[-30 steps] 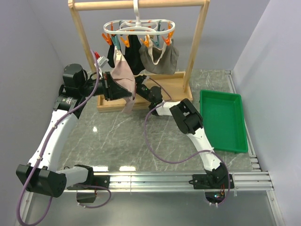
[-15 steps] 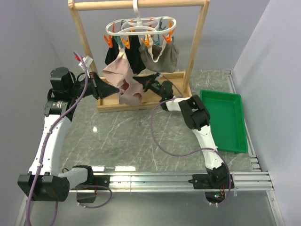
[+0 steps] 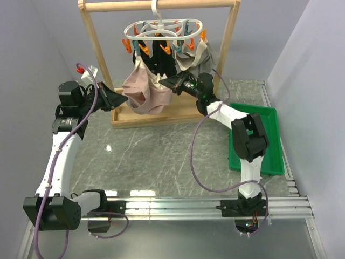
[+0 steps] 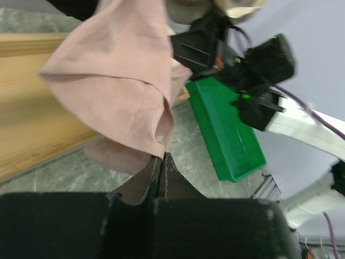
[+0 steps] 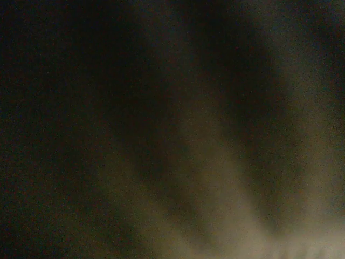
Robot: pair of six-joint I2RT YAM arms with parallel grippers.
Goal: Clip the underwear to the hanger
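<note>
Over the table (image 3: pixel 151 156), underwear (image 3: pixel 144 94) now higher.

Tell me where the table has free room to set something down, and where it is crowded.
Free: the marble table between the wooden rack base, the left arm, the right arm and the rail. The green tray looks empty, but the right arm overlaps it. Crowded: under the hanger, where the left gripper and right gripper meet the underwear.
</note>
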